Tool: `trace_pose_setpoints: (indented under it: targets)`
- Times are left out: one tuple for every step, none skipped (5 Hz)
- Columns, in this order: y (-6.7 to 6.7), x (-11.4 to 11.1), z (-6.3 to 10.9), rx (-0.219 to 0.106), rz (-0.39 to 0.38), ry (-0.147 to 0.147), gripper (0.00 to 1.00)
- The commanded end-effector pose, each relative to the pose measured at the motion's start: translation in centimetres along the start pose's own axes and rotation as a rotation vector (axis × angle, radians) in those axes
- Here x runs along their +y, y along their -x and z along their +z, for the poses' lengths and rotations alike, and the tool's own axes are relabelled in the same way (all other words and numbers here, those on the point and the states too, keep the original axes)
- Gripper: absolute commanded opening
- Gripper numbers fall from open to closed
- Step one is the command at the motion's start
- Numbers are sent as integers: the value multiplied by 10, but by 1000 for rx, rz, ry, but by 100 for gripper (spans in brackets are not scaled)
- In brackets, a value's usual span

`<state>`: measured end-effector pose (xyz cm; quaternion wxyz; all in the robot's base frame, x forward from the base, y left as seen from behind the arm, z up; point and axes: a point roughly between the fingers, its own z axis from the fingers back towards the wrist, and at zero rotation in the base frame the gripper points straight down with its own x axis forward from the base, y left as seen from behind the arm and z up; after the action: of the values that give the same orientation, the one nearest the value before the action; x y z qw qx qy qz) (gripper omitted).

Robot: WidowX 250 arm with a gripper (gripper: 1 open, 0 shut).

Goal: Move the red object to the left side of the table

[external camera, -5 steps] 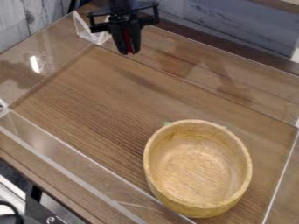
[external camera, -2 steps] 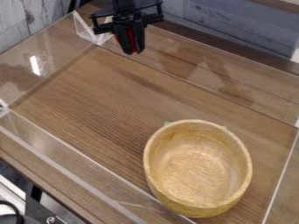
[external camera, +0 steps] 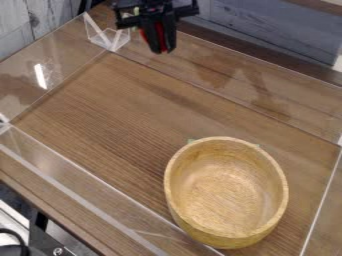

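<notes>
The red object (external camera: 160, 37) shows as a small red shape between the dark fingers of the gripper (external camera: 160, 42), held clear of the tabletop (external camera: 134, 120) near its far edge, close to the clear acrylic wall (external camera: 80, 40); its green top cannot be made out here. The gripper is closed narrowly around it and appears to be carrying it. To do this step well, the arm should likely keep the grip firm and the load high enough to clear the surface, travel toward the left part of the tabletop while staying off the acrylic wall, and lower it before letting go. The gripper points almost straight down from the arm at the top of the view, well apart from the wooden bowl (external camera: 226, 190) at the near right
</notes>
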<state>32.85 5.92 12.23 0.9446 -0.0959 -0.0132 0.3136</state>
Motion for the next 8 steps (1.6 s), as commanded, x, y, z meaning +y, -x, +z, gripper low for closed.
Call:
trace_pose_setpoints:
  targets:
    - [-5, -11, 26, -85, -33, 27, 0]
    - [-17, -8, 25, -98, 19, 20, 0]
    - [-27, -1, 22, -107, 76, 7, 0]
    - [-35, 7, 14, -103, 56, -5, 0]
    - [-44, 13, 5, -98, 31, -15, 0]
    - [-47, 6, 0, -87, -6, -20, 0]
    - [-47, -1, -2, -75, -45, -18, 0]
    - [-48, -4, -2, -67, -45, -16, 0]
